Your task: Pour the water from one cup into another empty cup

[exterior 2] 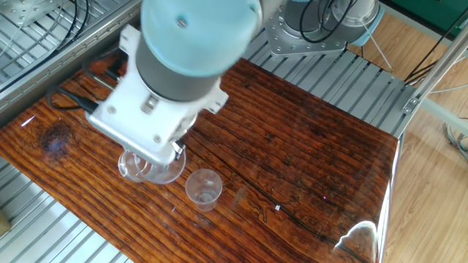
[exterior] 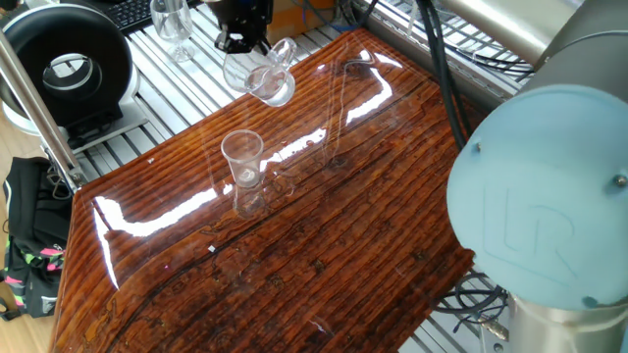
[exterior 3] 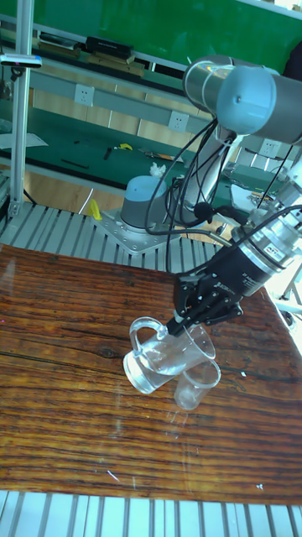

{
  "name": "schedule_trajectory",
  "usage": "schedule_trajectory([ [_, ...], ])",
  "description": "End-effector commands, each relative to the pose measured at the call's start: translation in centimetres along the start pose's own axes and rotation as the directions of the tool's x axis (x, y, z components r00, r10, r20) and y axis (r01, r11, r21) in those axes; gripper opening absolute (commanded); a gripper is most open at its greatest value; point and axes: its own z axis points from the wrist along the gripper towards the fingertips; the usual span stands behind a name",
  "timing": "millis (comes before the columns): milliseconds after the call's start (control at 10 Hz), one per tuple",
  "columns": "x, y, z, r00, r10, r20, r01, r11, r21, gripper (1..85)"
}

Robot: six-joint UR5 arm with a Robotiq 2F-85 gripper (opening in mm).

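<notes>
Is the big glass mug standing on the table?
No, the pincer holds the mug tilted in the air above the table, beside the little cup.

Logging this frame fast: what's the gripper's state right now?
Gripper: shut on the rim of the glass mug, holding it tilted off the table.

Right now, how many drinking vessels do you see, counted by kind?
Mug with handle: 1, held by the gripper
Small cup without handle: 1
Wine glass: 1, off the wooden table
Total: 3
</notes>
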Motion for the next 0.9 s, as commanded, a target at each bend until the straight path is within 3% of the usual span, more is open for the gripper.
schedule_trajectory([
  [0, -0.3, 0.5, 0.2, 1.000, 0.003, 0.013, -0.004, 0.999, 0.034, 1.7],
  [200, -0.4, 0.1, 0.2, 1.000, -0.010, 0.027, 0.008, 0.997, 0.082, 1.7],
  [600, 0.1, 1.5, 0.5, 0.999, 0.001, 0.034, -0.004, 0.997, 0.075, 1.7],
  [800, 0.6, 1.5, 1.0, 0.999, -0.004, 0.051, -0.001, 0.995, 0.095, 1.7],
])
